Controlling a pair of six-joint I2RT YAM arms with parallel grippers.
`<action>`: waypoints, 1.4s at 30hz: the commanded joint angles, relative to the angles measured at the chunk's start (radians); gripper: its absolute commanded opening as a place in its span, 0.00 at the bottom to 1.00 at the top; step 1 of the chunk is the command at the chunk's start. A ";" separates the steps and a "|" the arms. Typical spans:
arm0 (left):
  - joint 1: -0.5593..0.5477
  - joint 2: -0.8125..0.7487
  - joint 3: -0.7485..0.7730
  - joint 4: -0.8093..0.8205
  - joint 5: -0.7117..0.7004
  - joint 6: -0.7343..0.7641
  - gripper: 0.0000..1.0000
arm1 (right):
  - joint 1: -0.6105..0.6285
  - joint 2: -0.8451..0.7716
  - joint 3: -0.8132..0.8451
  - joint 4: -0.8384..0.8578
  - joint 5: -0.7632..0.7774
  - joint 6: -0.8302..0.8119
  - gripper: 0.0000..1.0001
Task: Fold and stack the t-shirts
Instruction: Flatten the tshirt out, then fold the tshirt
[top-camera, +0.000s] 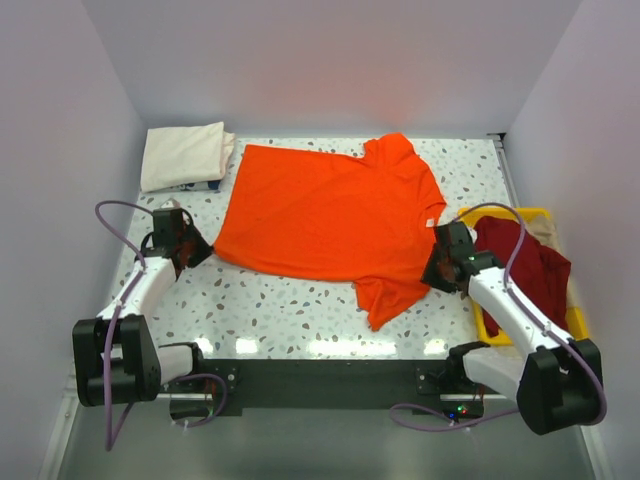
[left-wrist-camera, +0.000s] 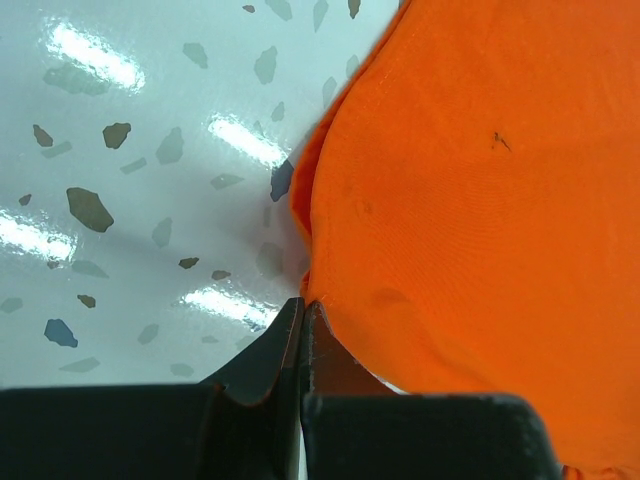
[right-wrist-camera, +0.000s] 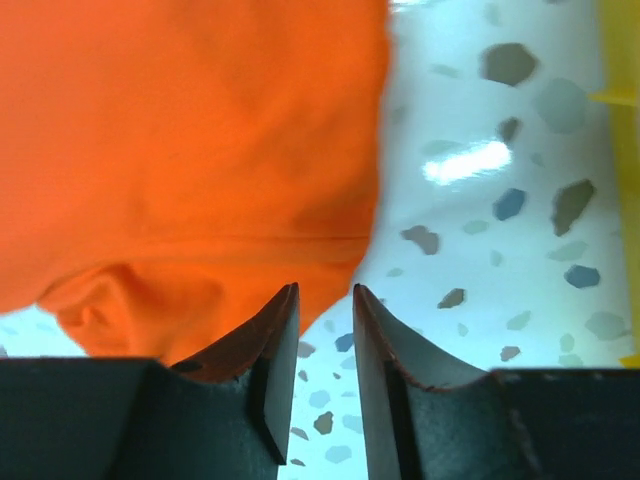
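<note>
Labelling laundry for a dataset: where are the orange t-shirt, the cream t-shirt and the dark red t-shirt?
orange t-shirt (top-camera: 330, 210), top view, middle of the spread-out body.
cream t-shirt (top-camera: 182, 153), top view, centre of the folded bundle.
dark red t-shirt (top-camera: 545, 272), top view, crumpled middle.

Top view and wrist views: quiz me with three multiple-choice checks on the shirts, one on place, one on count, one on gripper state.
1. Where is the dark red shirt?
A. In the yellow tray
B. Spread flat in the middle
C. Folded at the far left

2. How many shirts show?
A. Two
B. Three
C. Four

3. How is the right gripper?
A. Shut on cloth
B. Open, nothing between its jaws
C. Shut on the tray rim

Answers:
1 A: it lies bunched inside the tray at right.
2 B: the orange shirt, the cream shirt and the dark red one.
3 B: the speckled table shows through the gap in the right wrist view.
</note>
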 joint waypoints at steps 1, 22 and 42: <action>0.009 -0.026 -0.008 0.023 -0.001 -0.009 0.00 | 0.131 -0.027 0.074 0.030 -0.041 -0.068 0.34; 0.011 0.014 -0.018 0.054 0.016 -0.017 0.00 | 0.691 0.362 0.224 0.168 0.057 -0.110 0.38; 0.009 0.008 -0.043 0.072 0.036 -0.023 0.00 | 0.679 0.349 0.269 0.030 0.097 -0.169 0.00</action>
